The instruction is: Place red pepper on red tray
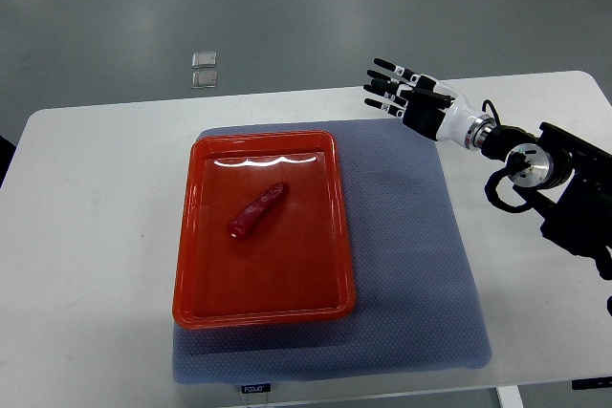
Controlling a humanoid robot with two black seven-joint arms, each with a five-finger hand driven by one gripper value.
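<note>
Pepper (256,210), red & tapered, lies in glossy red tray (263,308) w/ right hand (409,98) splayed open, empty.

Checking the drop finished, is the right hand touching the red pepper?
Apart. The top view shows the right hand open beyond the red tray, with mat between it and the red pepper.

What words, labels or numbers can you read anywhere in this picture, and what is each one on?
No text here can be read.
Small label on the front edge of the grey mat: light print, too small and blurred to read.
Red tray, red pepper, right hand and white table: no print visible.
</note>
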